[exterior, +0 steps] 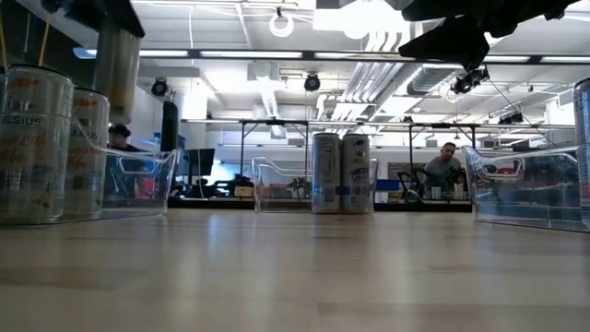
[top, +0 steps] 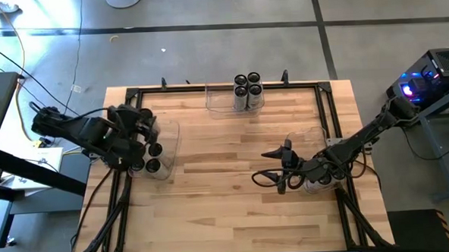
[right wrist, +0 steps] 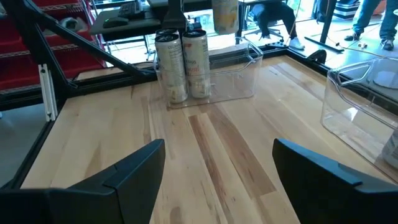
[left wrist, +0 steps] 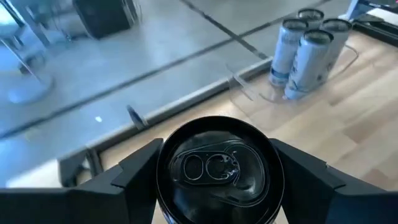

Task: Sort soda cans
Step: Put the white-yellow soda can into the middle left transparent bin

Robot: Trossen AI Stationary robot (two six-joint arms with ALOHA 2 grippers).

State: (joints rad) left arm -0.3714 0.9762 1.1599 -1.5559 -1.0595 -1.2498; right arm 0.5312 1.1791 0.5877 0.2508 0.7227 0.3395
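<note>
A silvery-grey soda can with a dark round top (left wrist: 219, 171) stands upright, its long axis vertical, clamped between the two dark fingers of the left gripper (top: 143, 139). In the high view this gripper sits over a clear plastic rectangular bin at the table's left edge (top: 170, 147), where more dark-topped cans (top: 154, 150) stand. In the low view the left bin's cans (exterior: 35, 138) show red lettering too blurred to read with confidence.

Four more upright cans (top: 247, 87) cluster in a second clear bin at the middle of the far edge (top: 217, 102). The low view shows two of them (exterior: 342, 172) side by side with a blue band near the bottom; their print is too small to read.

The right gripper (top: 274, 165) hovers over bare wood just beside a third clear bin at the right edge (top: 308, 135), its fingers spread apart and holding nothing.

The surface is a light butcher-block wooden table (top: 236, 209) edged by a black metal frame (top: 326, 99). Beyond it lies a grey concrete floor (top: 206, 43). Level across the table, the room shows a white ceiling with strip lights (exterior: 267, 69), desks, and two seated people (exterior: 444, 166) far behind.
</note>
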